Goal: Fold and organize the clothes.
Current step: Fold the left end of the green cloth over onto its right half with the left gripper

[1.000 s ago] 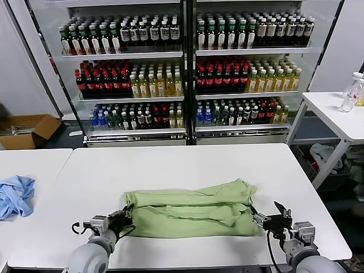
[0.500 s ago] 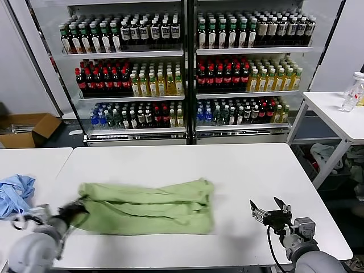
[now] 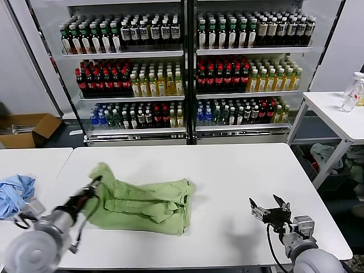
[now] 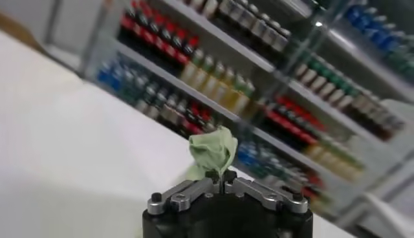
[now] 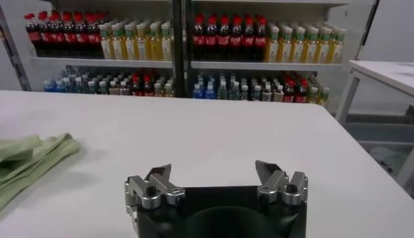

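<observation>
A light green shirt (image 3: 145, 200) lies bunched on the white table (image 3: 227, 170), left of centre, plain green side up. My left gripper (image 3: 98, 180) is shut on its left corner and holds that corner lifted above the table; in the left wrist view the pinched green fabric (image 4: 212, 152) stands up between the closed fingers of the left gripper (image 4: 221, 173). My right gripper (image 3: 266, 206) is open and empty over the table near the front right, well clear of the shirt. In the right wrist view the right gripper (image 5: 213, 171) is open and the shirt's edge (image 5: 32, 162) lies far off.
A blue cloth (image 3: 14, 193) lies on the neighbouring table at the left. Drink coolers (image 3: 182, 68) full of bottles stand behind. A small white table (image 3: 335, 114) with bottles is at the right. A cardboard box (image 3: 28, 129) sits on the floor at the left.
My left gripper has dragged the shirt leftward across the table, then lifted its corner up and back over it. The right gripper stays at the front right, open.
</observation>
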Robot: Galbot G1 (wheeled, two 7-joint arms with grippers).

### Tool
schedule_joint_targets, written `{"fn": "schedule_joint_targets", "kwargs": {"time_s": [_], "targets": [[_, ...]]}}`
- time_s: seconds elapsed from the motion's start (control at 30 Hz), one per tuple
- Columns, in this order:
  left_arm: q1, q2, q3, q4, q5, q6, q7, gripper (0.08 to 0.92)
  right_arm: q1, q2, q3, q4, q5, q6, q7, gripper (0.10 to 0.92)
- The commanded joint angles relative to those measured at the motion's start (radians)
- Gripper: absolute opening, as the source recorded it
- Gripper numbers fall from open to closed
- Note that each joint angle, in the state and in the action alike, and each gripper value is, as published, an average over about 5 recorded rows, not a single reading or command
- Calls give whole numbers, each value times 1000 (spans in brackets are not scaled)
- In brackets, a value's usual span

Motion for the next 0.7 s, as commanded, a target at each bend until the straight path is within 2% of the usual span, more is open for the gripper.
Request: {"fn": "schedule_joint_targets", "kwargs": {"time_s": [0.03, 0.23, 0.37, 0.53, 0.7], "targets": [[-145, -192, 374, 63, 48, -20, -38, 91, 6, 1, -4, -7, -1, 5, -1, 823], [-201, -176, 444, 193, 137, 11, -4, 91, 6, 4, -1, -8, 0, 7, -2, 823], [-215, -156, 445, 183, 146, 28, 44, 102, 2, 18, -4, -12, -5, 12, -1, 823], [-210, -141, 407, 134, 152, 28, 91, 215, 3, 37, -24, -13, -20, 10, 1, 823], [-71, -93, 290, 5, 186, 16, 154, 362, 15, 39, -33, -18, -28, 8, 2, 823]]}}
